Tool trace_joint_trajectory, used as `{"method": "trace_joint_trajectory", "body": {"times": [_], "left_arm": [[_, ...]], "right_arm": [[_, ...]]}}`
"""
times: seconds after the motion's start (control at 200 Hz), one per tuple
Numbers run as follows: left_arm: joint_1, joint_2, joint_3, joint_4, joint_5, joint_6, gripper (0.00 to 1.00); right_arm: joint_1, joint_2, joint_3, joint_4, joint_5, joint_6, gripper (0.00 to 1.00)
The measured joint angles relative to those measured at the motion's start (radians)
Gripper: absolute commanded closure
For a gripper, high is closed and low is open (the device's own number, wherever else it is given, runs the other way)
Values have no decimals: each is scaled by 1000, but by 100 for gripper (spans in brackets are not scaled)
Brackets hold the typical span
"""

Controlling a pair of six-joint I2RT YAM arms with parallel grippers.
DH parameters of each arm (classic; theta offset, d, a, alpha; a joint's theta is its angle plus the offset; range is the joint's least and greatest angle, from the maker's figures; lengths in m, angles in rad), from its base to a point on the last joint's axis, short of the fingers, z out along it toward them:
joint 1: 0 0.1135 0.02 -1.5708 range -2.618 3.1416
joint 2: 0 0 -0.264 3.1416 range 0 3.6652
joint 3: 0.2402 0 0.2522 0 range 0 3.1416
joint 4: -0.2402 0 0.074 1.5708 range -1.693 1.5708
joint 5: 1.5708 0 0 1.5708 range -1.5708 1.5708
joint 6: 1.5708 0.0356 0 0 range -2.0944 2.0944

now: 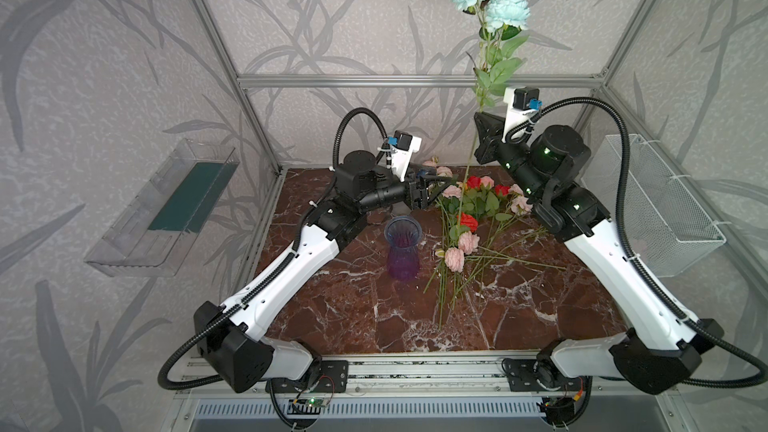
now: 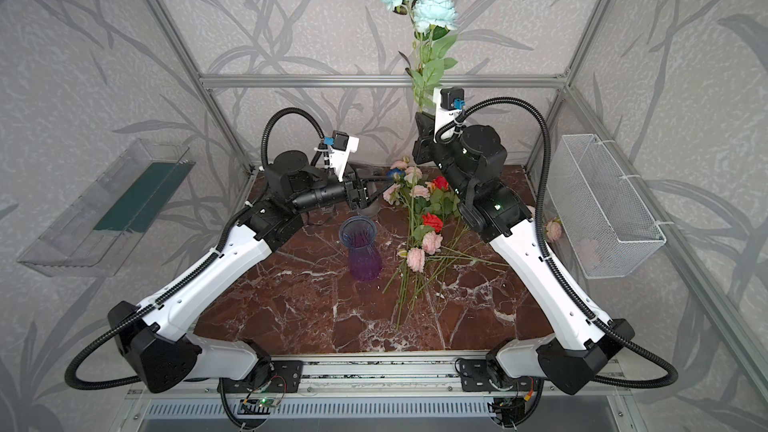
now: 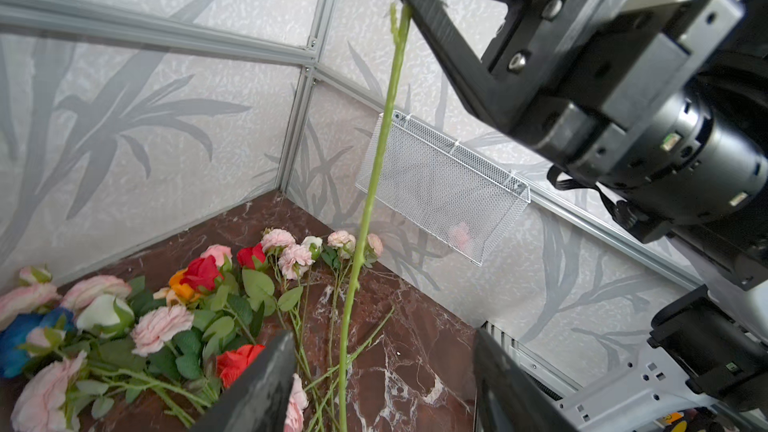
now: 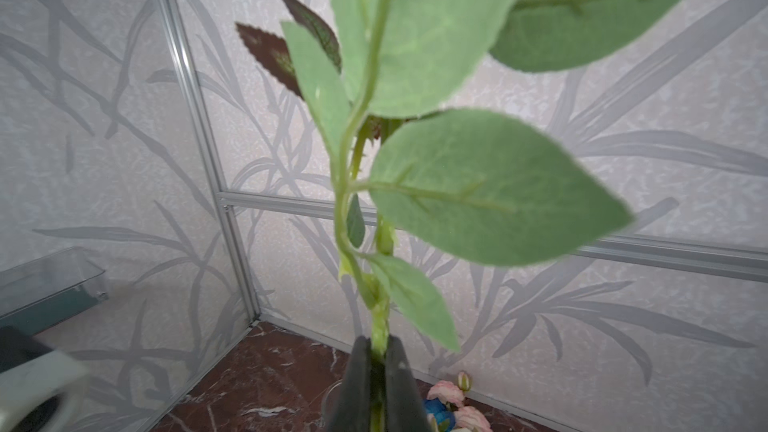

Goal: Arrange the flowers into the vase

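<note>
The right gripper (image 4: 379, 353) pinched the pale teal peony stem (image 1: 500, 70) upright over the heaped flowers (image 1: 461, 243), apart from the purple vase (image 1: 403, 249); the left gripper (image 3: 382, 338) stood spread near its lower length and, I judged, needed to close low to steer the tip into the mouth.

- The right gripper (image 2: 420, 118) clamps the stem of a teal peony spray (image 2: 434, 12), which stands upright with its blooms high above the marbled surface (image 2: 291, 309).
- The left gripper (image 2: 384, 188), jaws apart, points toward the flowers (image 2: 428, 222) heaped on the surface.
- A purple vase (image 2: 360, 253) stands upright just left of the heap.
</note>
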Motion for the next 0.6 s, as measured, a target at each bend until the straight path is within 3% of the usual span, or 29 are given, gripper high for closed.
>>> {"method": "trace_joint_trajectory", "body": {"times": [0.245, 0.345, 0.39, 0.54, 0.6], "left_arm": [[-30, 47, 30, 48, 4, 32, 30], [-35, 64, 31, 66, 6, 34, 37], [-37, 73, 32, 80, 9, 25, 44], [-45, 87, 43, 111, 30, 4, 80], [-47, 87, 47, 127, 40, -13, 88]], "right_arm": [[42, -41, 40, -56, -81, 64, 100], [47, -43, 53, -75, -112, 95, 100], [49, -43, 53, -83, -128, 108, 100], [52, -31, 69, -127, -162, 146, 100], [52, -27, 70, -131, -175, 164, 100]]}}
